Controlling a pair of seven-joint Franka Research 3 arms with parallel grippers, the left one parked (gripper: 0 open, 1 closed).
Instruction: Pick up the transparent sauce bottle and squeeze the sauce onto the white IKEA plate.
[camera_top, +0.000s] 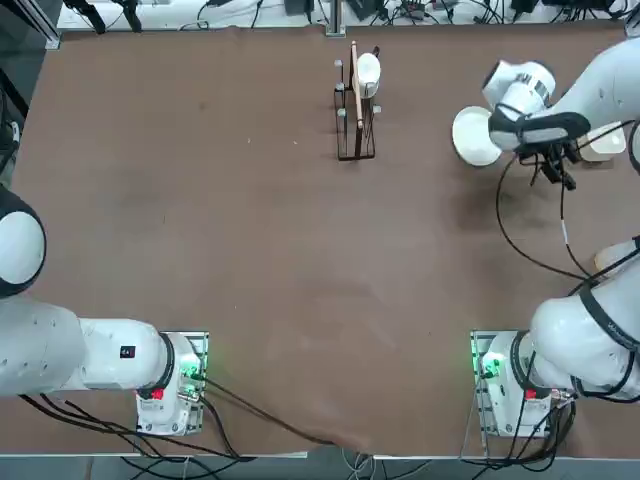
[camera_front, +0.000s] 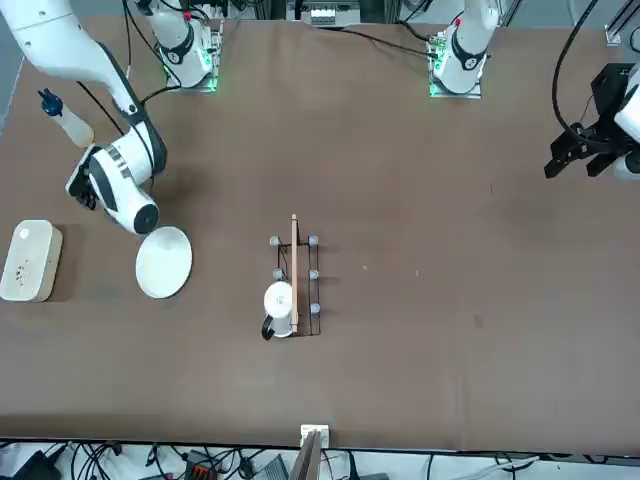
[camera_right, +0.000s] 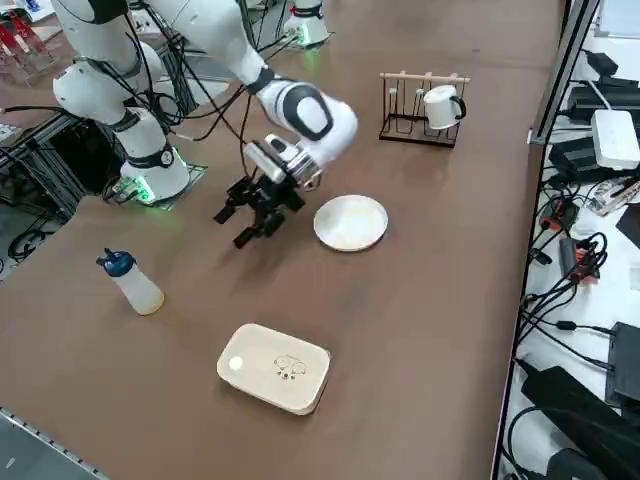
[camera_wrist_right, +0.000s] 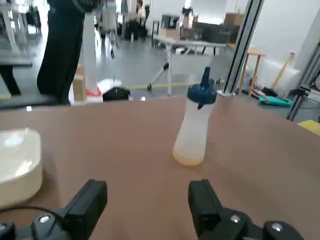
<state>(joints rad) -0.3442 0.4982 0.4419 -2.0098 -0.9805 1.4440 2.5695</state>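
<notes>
The transparent sauce bottle (camera_right: 135, 285) stands upright on the brown table, cloudy-bodied with a blue tip, and also shows in the front view (camera_front: 62, 120) and straight ahead of the wrist camera (camera_wrist_right: 196, 130). The white IKEA plate (camera_right: 350, 222) lies flat beside the right arm's wrist (camera_front: 163, 262), partly covered by the arm from overhead (camera_top: 470, 135). My right gripper (camera_right: 245, 225) hangs low over the table between plate and bottle, aimed at the bottle. Its fingers (camera_wrist_right: 90, 200) stand open with nothing between them, a short way from the bottle.
A rounded white block (camera_right: 275, 367) lies near the table's right edge, beside the bottle (camera_wrist_right: 17, 160). A black wire rack with a white mug (camera_top: 357, 100) stands at the far middle of the table (camera_front: 292, 290). The right arm's cable (camera_top: 520, 240) loops over the table.
</notes>
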